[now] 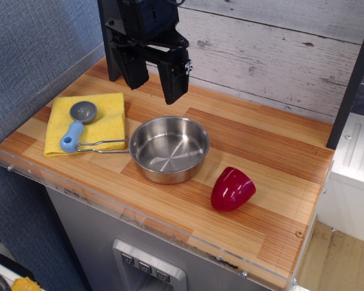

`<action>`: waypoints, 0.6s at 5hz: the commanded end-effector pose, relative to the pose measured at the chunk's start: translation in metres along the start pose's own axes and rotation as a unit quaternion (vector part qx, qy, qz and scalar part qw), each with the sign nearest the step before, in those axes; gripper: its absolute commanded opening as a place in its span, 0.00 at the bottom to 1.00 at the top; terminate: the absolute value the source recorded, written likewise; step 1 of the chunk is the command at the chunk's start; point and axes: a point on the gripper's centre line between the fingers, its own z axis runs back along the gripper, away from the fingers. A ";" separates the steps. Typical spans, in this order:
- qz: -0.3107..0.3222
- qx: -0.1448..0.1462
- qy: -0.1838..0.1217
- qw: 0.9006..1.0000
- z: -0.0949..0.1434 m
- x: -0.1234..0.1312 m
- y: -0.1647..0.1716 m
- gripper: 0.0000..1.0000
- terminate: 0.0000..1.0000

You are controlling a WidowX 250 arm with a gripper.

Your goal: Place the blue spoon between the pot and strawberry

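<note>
Blue spoon [76, 125] on yellow cloth [88, 123], left of pot [168, 148]; tool [153, 77] up at back, holding nothing.
Spoon lies w/ grey bowl away from front edge, blue handle end just beside pot's wire handle tip. Strawberry [232, 188] right of pot & nearer front edge, bare wood table [255, 139] betw. them. Tool w/ fingers apart, hangs behind pot, empty.

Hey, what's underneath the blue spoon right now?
The blue spoon lies on a yellow cloth spread on the wooden table. The cloth hides the wood beneath it; nothing else shows under the spoon.
</note>
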 end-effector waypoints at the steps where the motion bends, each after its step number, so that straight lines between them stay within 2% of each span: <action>1: 0.000 0.000 0.000 1.000 0.000 0.000 0.000 1.00 0.00; 3: 0.039 0.007 0.003 0.999 0.008 -0.024 0.026 1.00 0.00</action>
